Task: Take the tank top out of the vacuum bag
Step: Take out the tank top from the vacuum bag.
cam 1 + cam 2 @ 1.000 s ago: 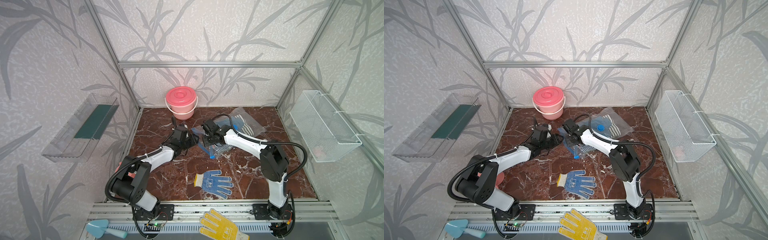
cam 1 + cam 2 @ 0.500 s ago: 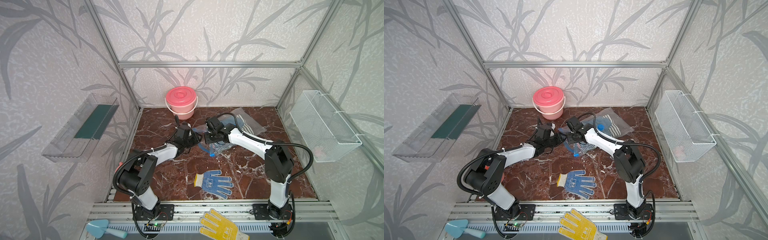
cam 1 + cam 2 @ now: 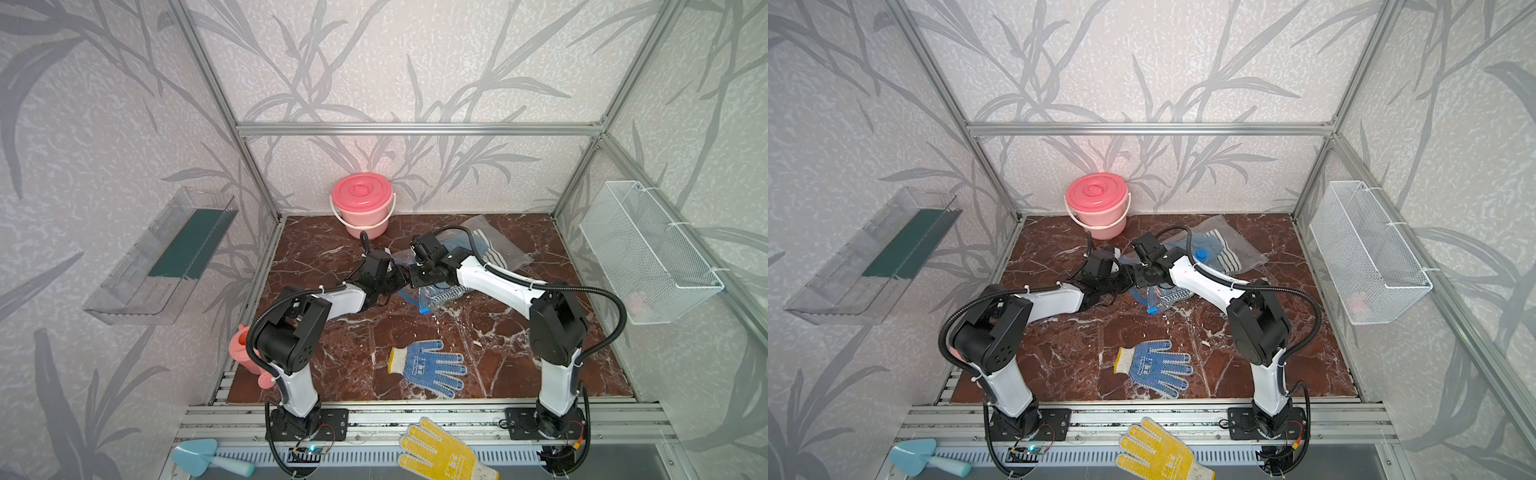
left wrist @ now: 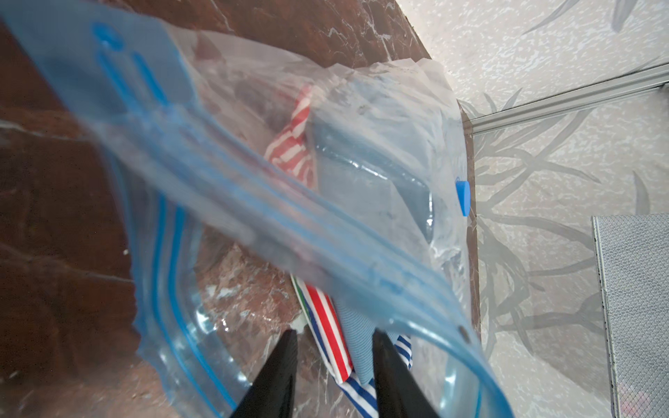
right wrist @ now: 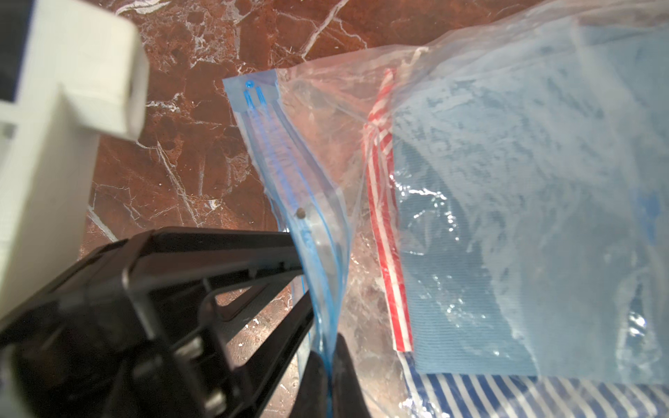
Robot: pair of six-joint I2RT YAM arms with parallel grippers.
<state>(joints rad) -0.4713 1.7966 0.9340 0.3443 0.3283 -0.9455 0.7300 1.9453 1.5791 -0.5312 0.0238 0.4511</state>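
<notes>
Clamping the vacuum bag, right jaws sit closed; left jaws, part-open, are still short of the half-hidden tank top.

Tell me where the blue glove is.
In both top views the blue glove lies midway across the marble tabletop, near its front edge, in front of the vacuum bag.

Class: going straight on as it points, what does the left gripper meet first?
Probably the tank top, lying in the open vacuum bag just ahead of the left gripper; depth is unclear.
</notes>
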